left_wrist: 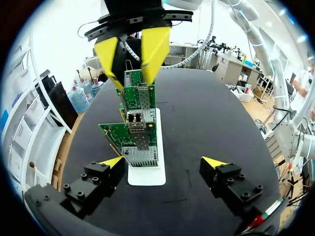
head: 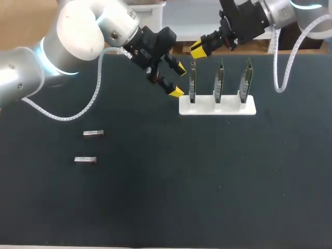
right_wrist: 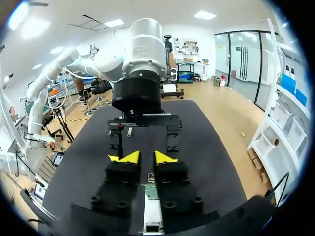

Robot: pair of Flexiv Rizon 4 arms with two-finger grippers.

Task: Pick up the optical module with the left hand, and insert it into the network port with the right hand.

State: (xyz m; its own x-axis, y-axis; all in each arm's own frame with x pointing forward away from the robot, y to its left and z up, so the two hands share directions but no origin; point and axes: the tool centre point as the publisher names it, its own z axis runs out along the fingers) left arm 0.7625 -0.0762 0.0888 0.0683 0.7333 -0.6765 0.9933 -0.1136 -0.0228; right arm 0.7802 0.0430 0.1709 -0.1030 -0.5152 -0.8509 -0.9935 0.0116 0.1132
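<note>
Head view: the far optical module (head: pixel 93 134) and near optical module (head: pixel 85 160) lie flat toward the bench's left edge, long axes left-to-right. They are well apart from the left gripper (head: pixel 178 81), spread empty beside the white holder (head: pixel 233 108).

Left wrist view: its fingers gape before the boards (left_wrist: pixel 139 98).

Right wrist view: the right gripper (right_wrist: pixel 145 157), narrowly parted, grips nothing above the boards.

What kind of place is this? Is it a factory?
Probably a robot lab or test bench. The left gripper and right gripper hover over a dark table, three green circuit boards stand in a white holder, and two optical modules lie on it.
</note>
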